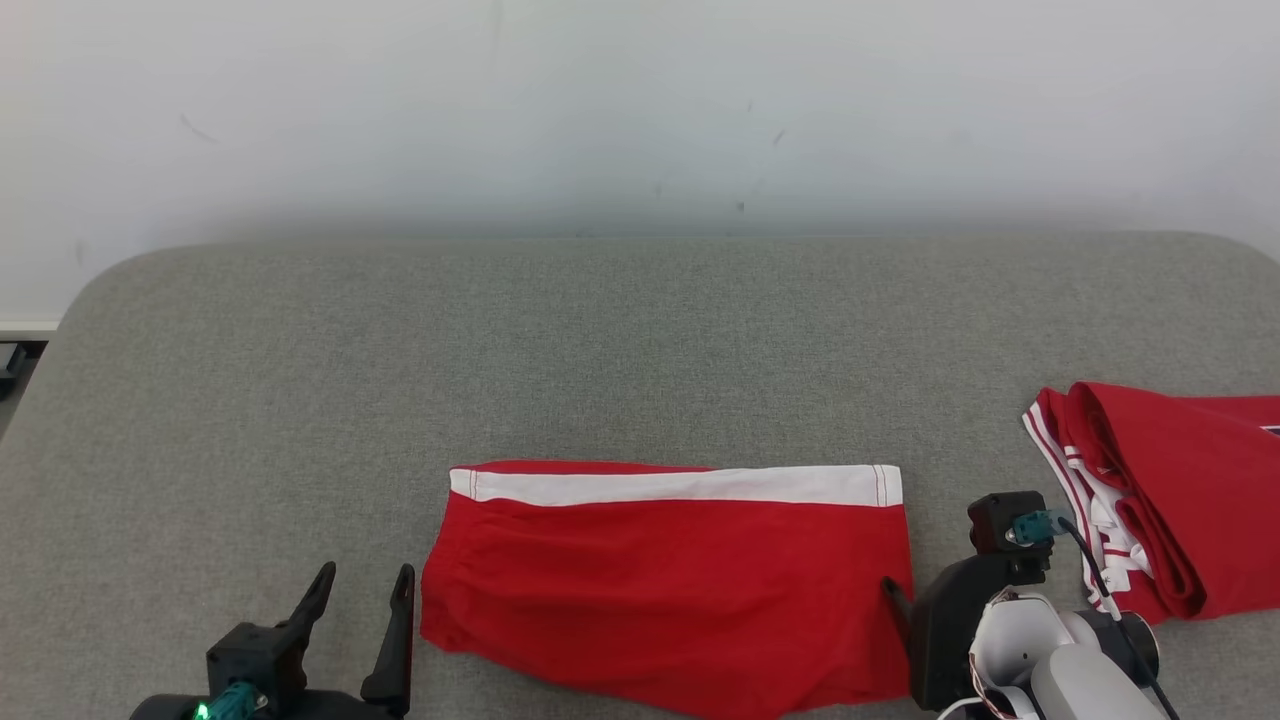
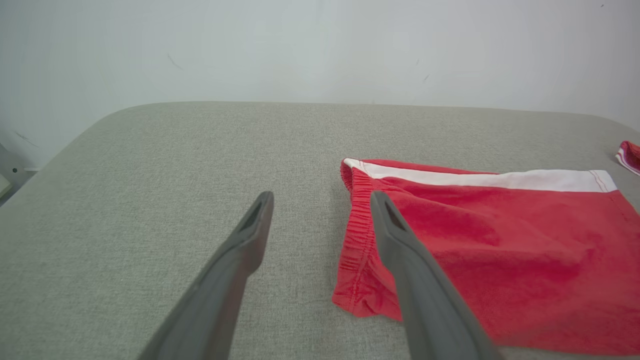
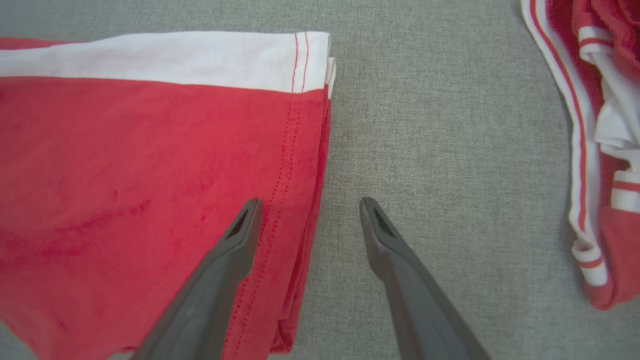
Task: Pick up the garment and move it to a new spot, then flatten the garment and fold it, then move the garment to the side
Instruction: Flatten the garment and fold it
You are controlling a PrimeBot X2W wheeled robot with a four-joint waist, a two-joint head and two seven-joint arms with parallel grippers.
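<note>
Your left gripper (image 1: pixel 365 572) and right gripper (image 3: pixel 311 201) are standing released, empty, flanking the folded garment (image 1: pixel 670 590) — sliding it toward three o'clock is risking unfolding against the red pile (image 1: pixel 1180 490).

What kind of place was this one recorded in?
Probably an indoor test or lab station for folding clothes: a grey fabric-covered table with rounded corners before a bare white wall, with folded red shorts with a white band and a bundled red-and-white garment on it.

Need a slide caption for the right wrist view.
Open right pincer over the red shorts' hemmed edge; another red garment lies apart.
</note>
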